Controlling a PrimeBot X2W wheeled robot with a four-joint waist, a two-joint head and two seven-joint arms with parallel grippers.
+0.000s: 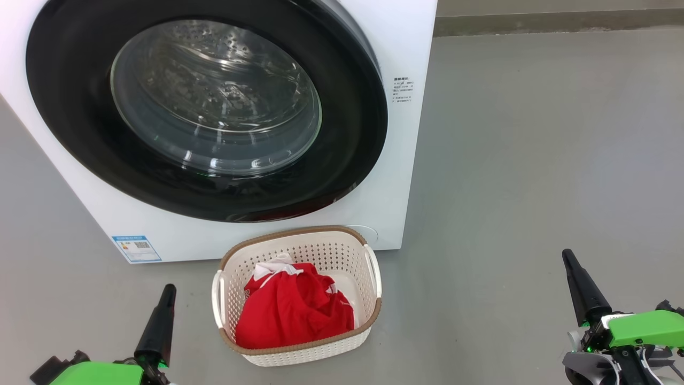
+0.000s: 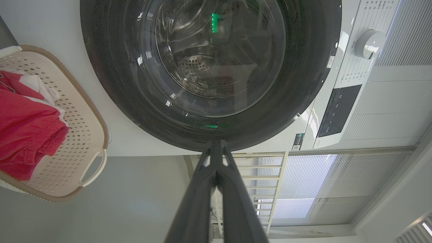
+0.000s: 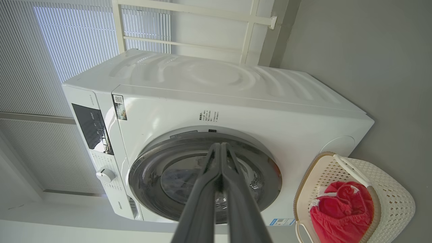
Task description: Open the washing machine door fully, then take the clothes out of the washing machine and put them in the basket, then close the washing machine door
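The left gripper (image 1: 169,289) and the right gripper (image 1: 567,256) are held well above the grey floor (image 1: 534,160). Each has its two dark fingers pressed together and holds nothing. Between them, a bit farther off, sits the basket (image 1: 299,353) with the red clothes (image 1: 294,313) inside. Just behind it stands the washing machine (image 1: 409,53). The washing machine door (image 1: 69,101) is shut.

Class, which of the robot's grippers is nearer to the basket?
Left. The left gripper is higher up, off the basket's left side, not touching it; the right gripper is much farther off on its right.
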